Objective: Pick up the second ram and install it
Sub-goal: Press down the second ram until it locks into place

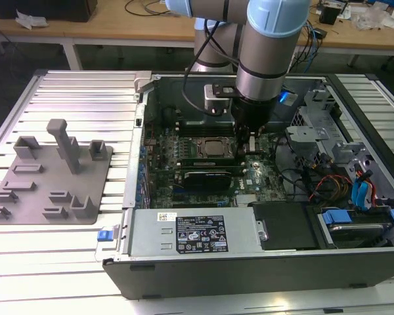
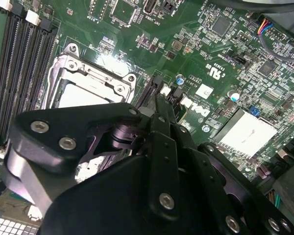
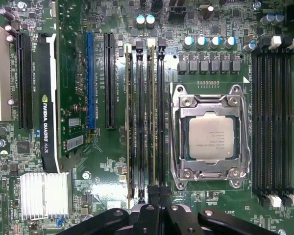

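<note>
Two slim green sticks stand edge-on in the memory slots beside the CPU socket [image 3: 209, 138]. The second ram [image 3: 150, 117] is the one nearer the socket, and it lies along its whole slot. My gripper [image 3: 159, 193] is shut, its black fingers pressed together over the near end of that stick. I cannot tell whether the tips touch it. In the second wrist view the gripper [image 2: 159, 100] points down at the slot end next to the socket [image 2: 83, 93]. In the exterior view the gripper [image 1: 249, 146] is low inside the open case, right of the socket [image 1: 213, 147].
A black expansion card [image 3: 48, 103] sits in a slot beyond the memory slots. A finned heatsink [image 3: 43, 195] is on the board. A grey fixture plate [image 1: 52, 177] with upright blocks lies on the exterior view's left. Cables and drive bays [image 1: 354, 190] crowd the case's right.
</note>
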You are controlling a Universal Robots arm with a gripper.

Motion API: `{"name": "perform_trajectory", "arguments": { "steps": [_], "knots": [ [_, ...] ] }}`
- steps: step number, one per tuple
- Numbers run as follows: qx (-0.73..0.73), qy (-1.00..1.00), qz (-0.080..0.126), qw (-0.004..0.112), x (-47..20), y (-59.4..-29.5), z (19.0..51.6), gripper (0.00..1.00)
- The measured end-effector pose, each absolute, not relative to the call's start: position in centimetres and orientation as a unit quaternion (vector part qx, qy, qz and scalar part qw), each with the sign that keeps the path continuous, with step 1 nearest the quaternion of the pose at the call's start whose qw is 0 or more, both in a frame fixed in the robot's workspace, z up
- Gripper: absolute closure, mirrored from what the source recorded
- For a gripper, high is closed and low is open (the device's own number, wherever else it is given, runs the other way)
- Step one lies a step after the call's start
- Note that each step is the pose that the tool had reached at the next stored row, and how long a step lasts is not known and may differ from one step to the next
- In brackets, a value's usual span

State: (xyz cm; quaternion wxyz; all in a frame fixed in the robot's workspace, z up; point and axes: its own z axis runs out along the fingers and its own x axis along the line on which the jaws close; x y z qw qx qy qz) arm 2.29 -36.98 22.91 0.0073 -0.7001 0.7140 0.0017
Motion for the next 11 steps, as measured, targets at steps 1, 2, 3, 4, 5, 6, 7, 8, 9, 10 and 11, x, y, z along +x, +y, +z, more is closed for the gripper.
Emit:
{"name": "perform_trajectory", "arguments": {
  "steps": [1,2,3,4,5,6,7,8,9,10,11],
  "knots": [
    [-0.700,0.714,0.002,0.007,2.3,-37.0,22.9,0.92],
    [-0.700,0.714,0.002,0.007,2.3,-37.0,22.9,0.92],
    [-0.700,0.714,0.002,0.007,2.3,-37.0,22.9,0.92],
    [-0.700,0.714,0.002,0.008,2.3,-37.0,23.4,0.92],
    [-0.700,0.714,0.002,0.008,2.3,-37.0,23.8,0.92],
    [-0.700,0.714,0.002,0.008,2.3,-37.0,24.2,0.92],
    [-0.700,0.714,0.002,0.008,2.3,-37.0,24.9,0.92],
    [-0.700,0.714,0.002,0.008,2.3,-37.0,25.0,0.92],
    [-0.700,0.714,0.002,0.008,2.3,-37.0,25.1,0.92],
    [-0.700,0.714,0.002,0.008,2.3,-37.0,25.1,0.92],
    [-0.700,0.714,0.002,0.008,2.2,-37.0,25.1,0.92]
  ]
}}
